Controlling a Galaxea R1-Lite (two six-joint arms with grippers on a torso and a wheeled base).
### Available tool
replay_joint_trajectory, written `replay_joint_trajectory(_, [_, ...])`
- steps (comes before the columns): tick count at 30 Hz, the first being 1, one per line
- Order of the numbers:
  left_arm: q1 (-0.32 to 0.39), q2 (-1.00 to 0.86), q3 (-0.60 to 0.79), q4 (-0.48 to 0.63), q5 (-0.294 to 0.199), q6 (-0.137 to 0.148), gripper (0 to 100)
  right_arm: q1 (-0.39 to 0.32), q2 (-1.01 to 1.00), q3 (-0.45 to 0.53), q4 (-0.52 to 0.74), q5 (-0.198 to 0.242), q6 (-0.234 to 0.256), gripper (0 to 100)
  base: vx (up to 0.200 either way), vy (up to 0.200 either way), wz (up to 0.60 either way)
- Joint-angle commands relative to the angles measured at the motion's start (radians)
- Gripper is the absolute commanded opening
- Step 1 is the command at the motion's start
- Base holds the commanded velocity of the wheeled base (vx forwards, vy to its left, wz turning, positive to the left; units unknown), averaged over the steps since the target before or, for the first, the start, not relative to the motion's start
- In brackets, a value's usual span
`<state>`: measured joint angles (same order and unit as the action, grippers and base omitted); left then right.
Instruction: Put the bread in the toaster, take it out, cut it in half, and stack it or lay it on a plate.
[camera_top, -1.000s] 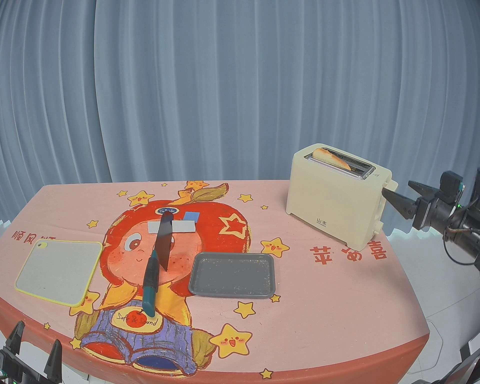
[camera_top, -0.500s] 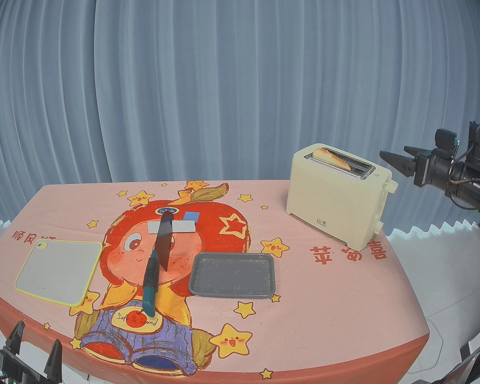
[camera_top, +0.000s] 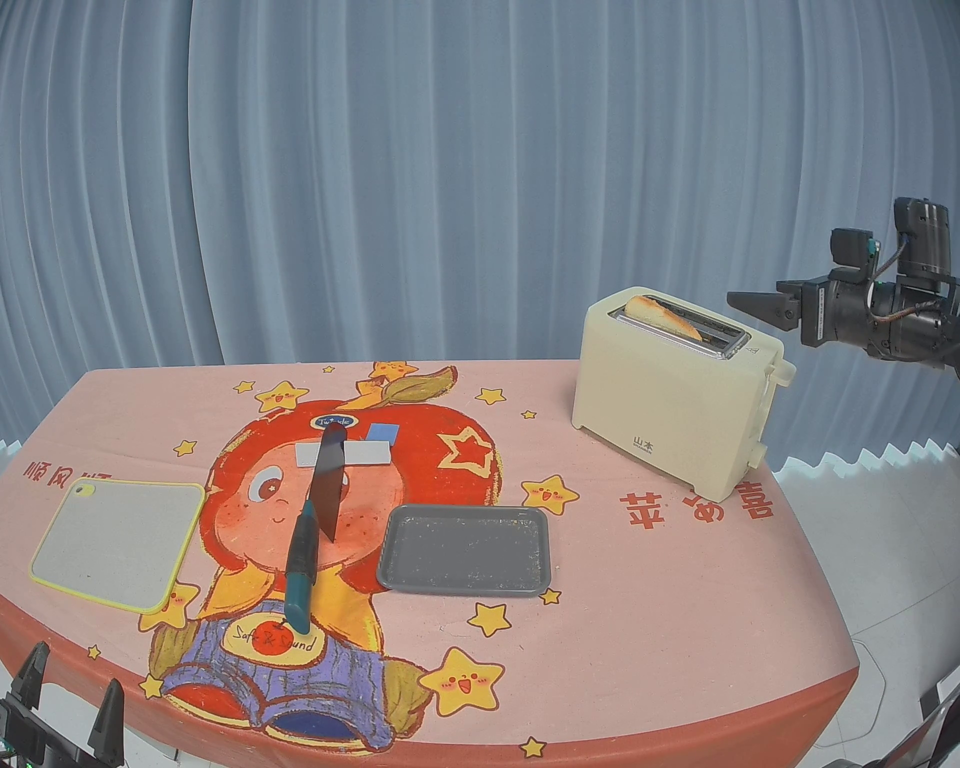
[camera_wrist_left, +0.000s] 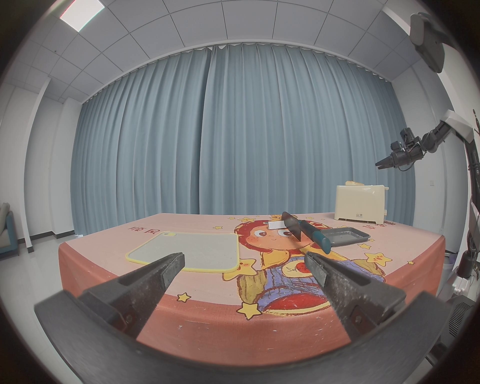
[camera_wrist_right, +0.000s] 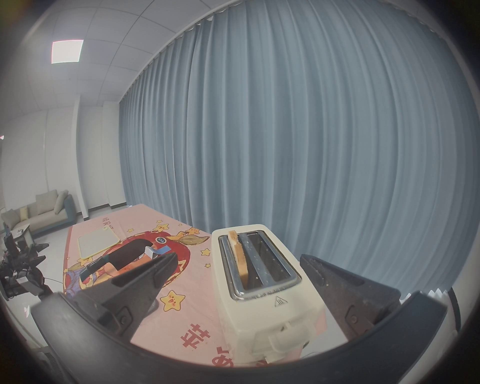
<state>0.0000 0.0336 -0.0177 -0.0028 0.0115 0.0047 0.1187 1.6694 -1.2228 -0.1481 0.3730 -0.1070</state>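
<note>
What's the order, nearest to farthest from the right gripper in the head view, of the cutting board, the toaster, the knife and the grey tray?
1. Toaster, just below the right gripper, at the far right of the table.
2. Grey tray, mid-table.
3. Knife, just left of the tray.
4. Cutting board, at the left edge.

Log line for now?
browned bread slice in cream two-slot toaster | right gripper open, high beside toaster | left gripper open, off edge of pink table

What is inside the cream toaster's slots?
One golden-crusted bread slice stands in one slot of the cream two-slot toaster; the other slot looks empty. Its lower part is hidden.
</note>
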Motion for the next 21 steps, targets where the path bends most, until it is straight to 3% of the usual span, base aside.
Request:
replay_joint_trajectory(1, [0.0, 0.002, 0.018, 0.0, 0.001, 0.0, 100, 0.038, 0.087, -0.081, 0.03, 0.0, -0.026, 100, 0.0, 0.0, 0.0])
replay_joint_trajectory(6, [0.0, 0.002, 0.018, 0.0, 0.001, 0.0, 100, 0.055, 0.153, -0.141, 0.033, 0.0, -0.036, 100, 0.0, 0.0, 0.0])
replay_joint_trajectory(12, [0.002, 0.002, 0.018, 0.0, 0.001, 0.0, 100, 0.059, 0.213, -0.221, 0.117, 0.0, -0.103, 100, 0.0, 0.0, 0.0])
replay_joint_trajectory(21, [0.0, 0.002, 0.018, 0.0, 0.001, 0.0, 100, 0.076, 0.299, -0.31, 0.127, -0.012, -0.108, 100, 0.0, 0.0, 0.0])
